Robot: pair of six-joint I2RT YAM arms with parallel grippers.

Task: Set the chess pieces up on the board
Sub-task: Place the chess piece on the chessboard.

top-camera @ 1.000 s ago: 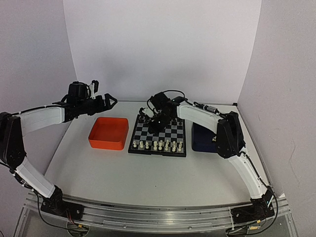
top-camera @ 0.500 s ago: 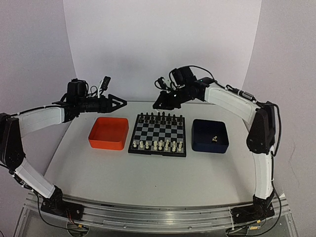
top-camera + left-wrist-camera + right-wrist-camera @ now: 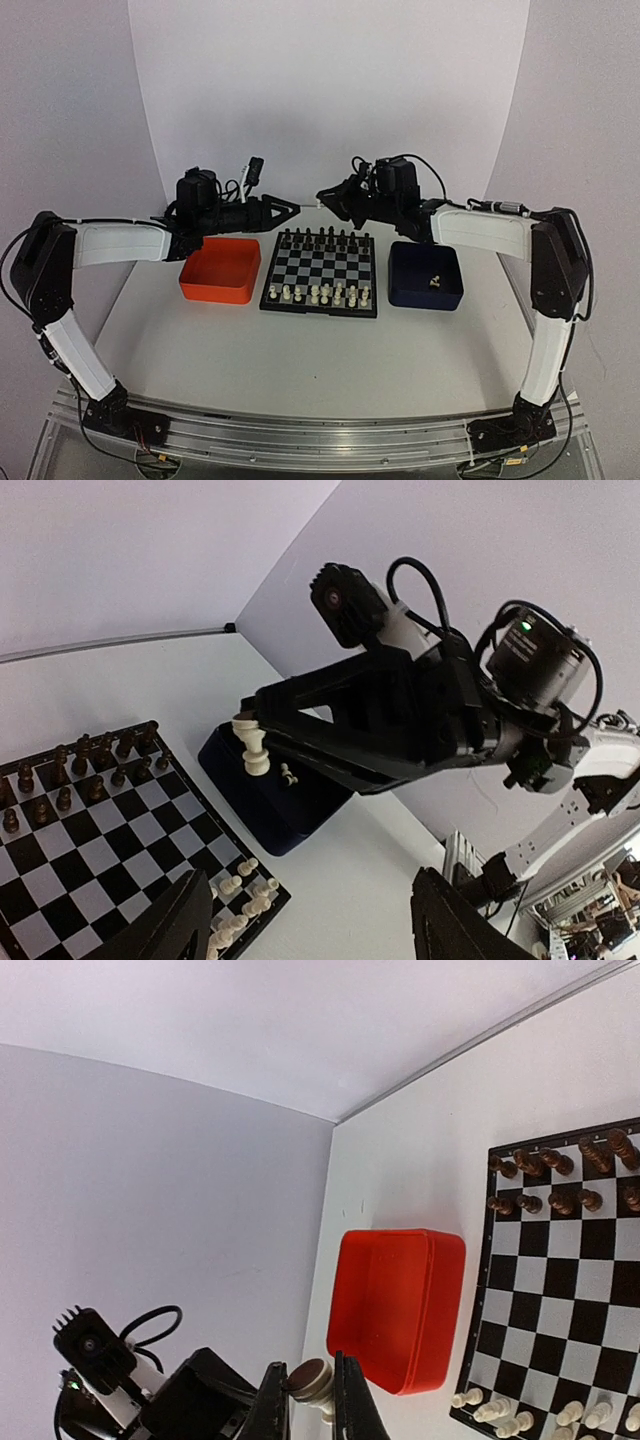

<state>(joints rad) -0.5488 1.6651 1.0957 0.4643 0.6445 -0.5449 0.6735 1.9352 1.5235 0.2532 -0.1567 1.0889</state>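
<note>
The board [image 3: 320,268] lies mid-table, with cream-white chess pieces [image 3: 322,293] in its near rows and black ones [image 3: 326,238] in its far rows. My right gripper [image 3: 324,196] hovers high above the middle of the board's far edge, shut on a cream-white piece [image 3: 312,1383] whose dark felt base faces the wrist camera. In the left wrist view that piece [image 3: 252,747] hangs at the right gripper's tip. My left gripper [image 3: 288,209] points at it from the left with its jaws wide apart, and nothing lies between its fingers [image 3: 168,928]. One more pale piece [image 3: 435,281] lies in the blue tray.
An orange tray [image 3: 220,268] sits left of the board and holds nothing I can see. A dark blue tray [image 3: 426,274] sits to the right. White walls close in behind and at both sides. Both arms reach over the table's far half.
The right gripper has lifted off the board with a pale piece and swung back toward the left arm. The left gripper has moved right to face it, and its jaws have narrowed somewhat.
</note>
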